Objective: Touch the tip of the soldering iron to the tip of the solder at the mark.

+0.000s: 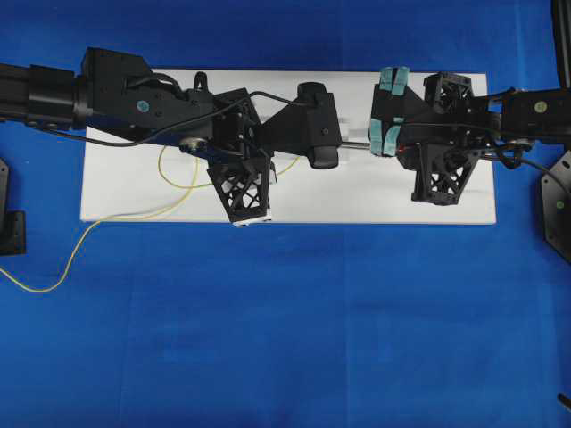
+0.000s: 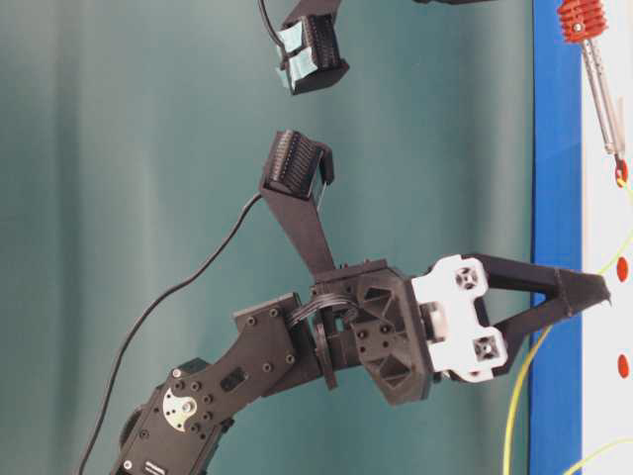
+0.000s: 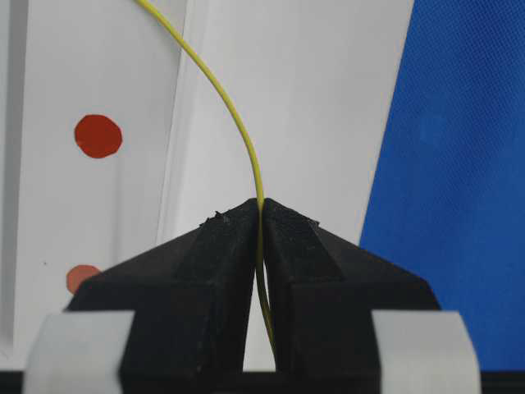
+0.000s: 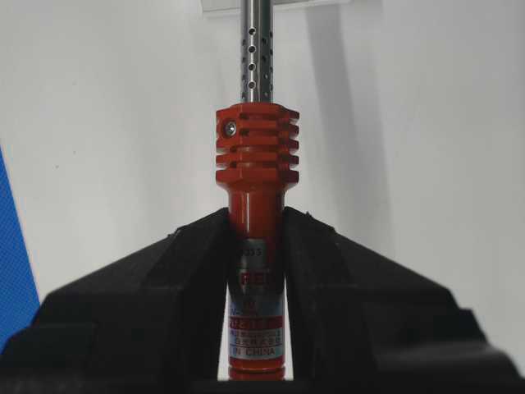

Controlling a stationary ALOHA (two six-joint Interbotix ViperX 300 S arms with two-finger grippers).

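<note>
I see a white board [image 1: 357,201] with red dots [image 3: 98,135] on blue tabletop [image 1: 285,339], left gripper [image 3: 262,207] pinching solder [image 3: 238,123], right gripper [image 4: 256,217] clamping iron [image 4: 256,164] marked "CHINA", above the board.

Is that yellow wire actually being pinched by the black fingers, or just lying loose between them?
Pinched. In the left wrist view the fingers of the left gripper are closed together on the solder, which curves onward from their tips.
</note>
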